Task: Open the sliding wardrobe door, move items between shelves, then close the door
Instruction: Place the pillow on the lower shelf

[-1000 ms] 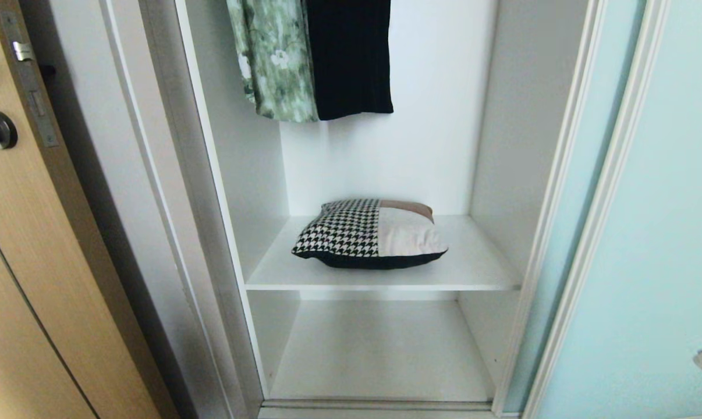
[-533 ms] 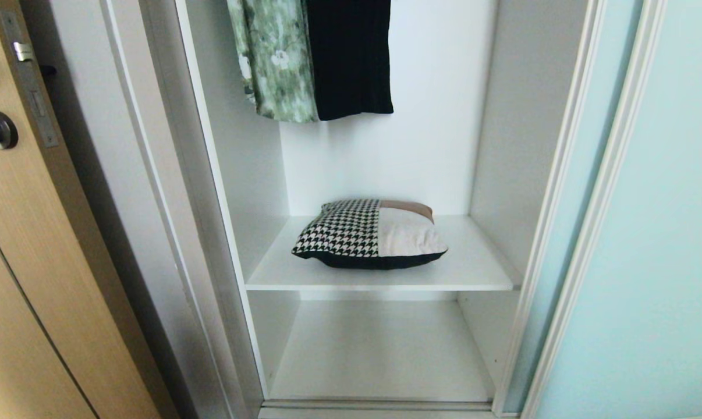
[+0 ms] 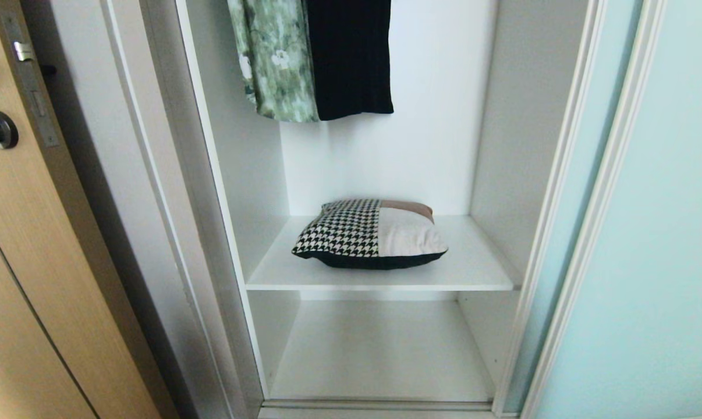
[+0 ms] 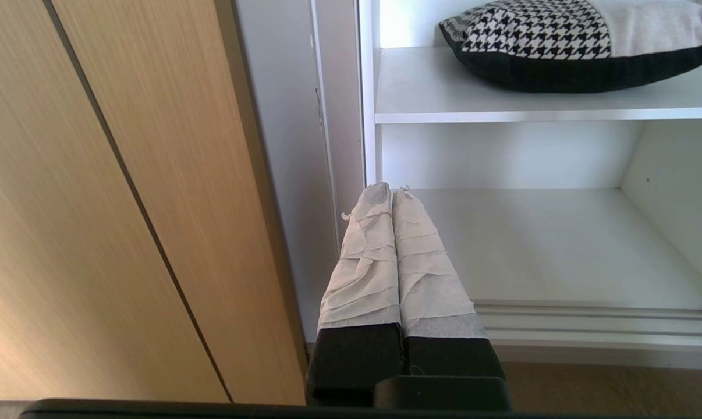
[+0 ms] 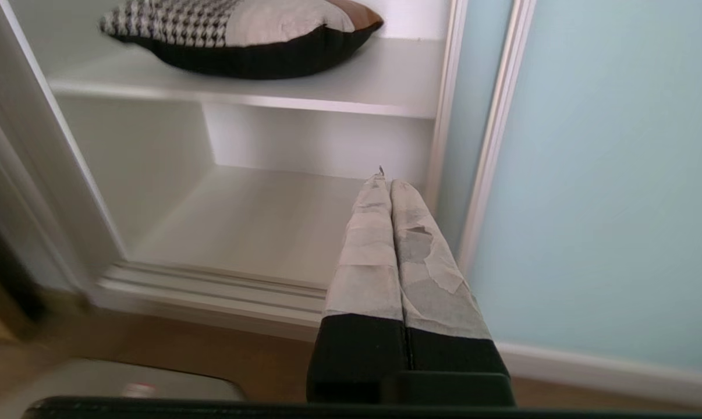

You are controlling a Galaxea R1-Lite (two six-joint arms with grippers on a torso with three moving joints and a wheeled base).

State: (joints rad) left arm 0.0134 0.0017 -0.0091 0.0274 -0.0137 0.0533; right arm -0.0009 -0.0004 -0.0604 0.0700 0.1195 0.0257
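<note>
One soft cushion-like bundle [image 3: 369, 234] lies on the upper shelf [image 3: 473, 273]; we judge it light and squashy, best pinched at its dark edge, with left fingers [image 4: 380, 244] and right fingers [image 5: 380, 233] pressed together, empty.

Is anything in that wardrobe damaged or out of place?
Only small things: the tape on the right gripper is torn and peeling. The cushion lies a bit askew on the upper shelf. Everything else looks orderly.

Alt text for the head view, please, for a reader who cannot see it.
An open wardrobe: a houndstooth, beige and black cushion lies on the upper shelf above a bare lower shelf. The pale blue-green sliding door stands aside at right; green and black garments hang above.
</note>
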